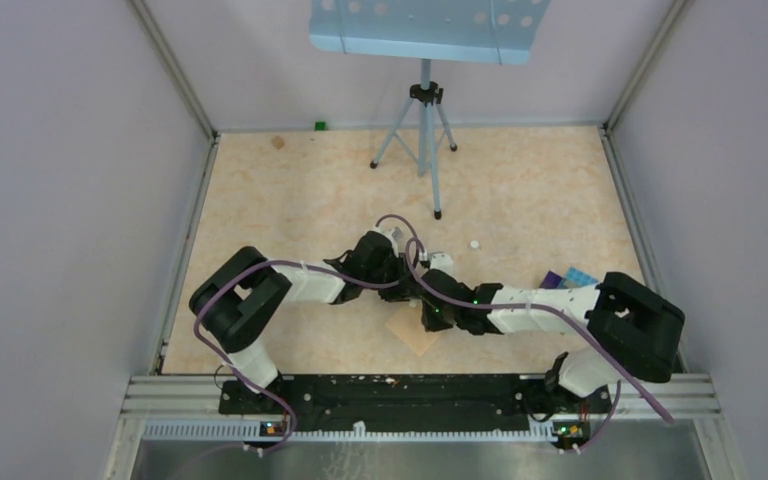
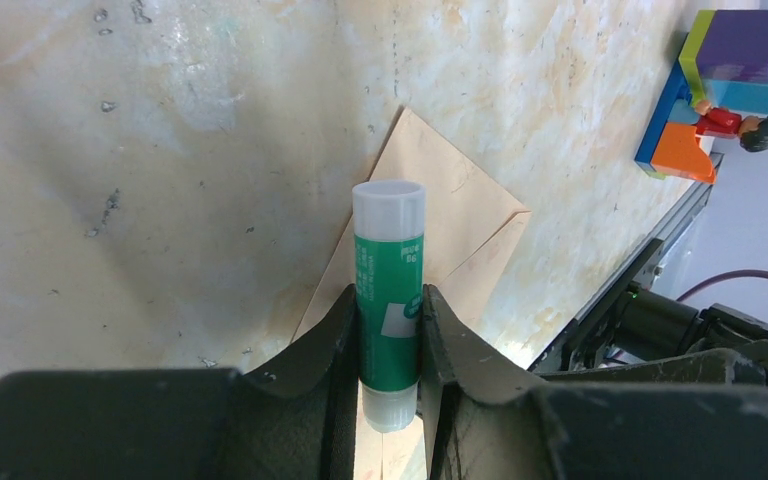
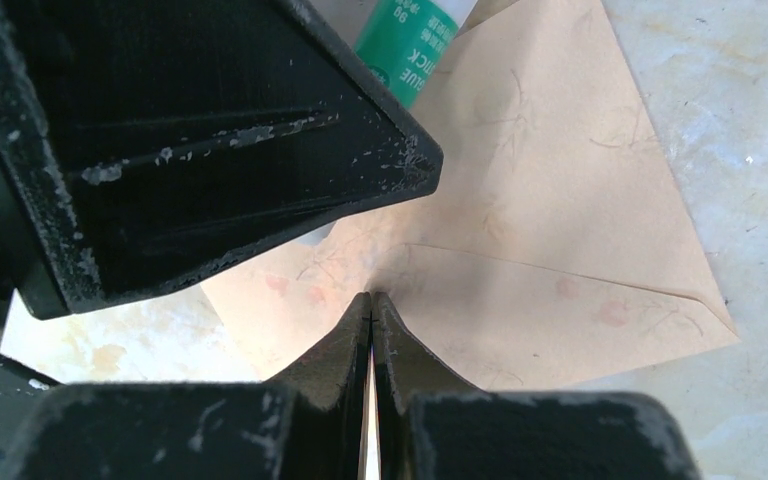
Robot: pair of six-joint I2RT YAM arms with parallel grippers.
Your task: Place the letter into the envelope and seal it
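One flat tan kraft-paper envelope (image 1: 410, 335) lies on the pale mottled tabletop (image 1: 290, 200), near the middle of its near edge. It is turned like a diamond, with one corner toward the arm bases. It is longer than wide, its long axis running from near left to far right; a fold crease runs across its face in the right wrist view.

Both arms are bent at the elbow and reach inward with low forearms, meeting over the envelope.

The right gripper (image 3: 372, 300) is clenched, its fingers pressed together with no gap. The tips are set on the envelope's face beside the crease. Whether any paper is pinched between them cannot be told.

The left gripper (image 2: 388, 305) hangs just above the envelope and grasps a green cylindrical glue stick (image 2: 390, 290) with a white cap at mid-body. The stick's long axis runs along the fingers, cap outward.

Coloured toy bricks (image 2: 730, 80) sit well apart, to the right.
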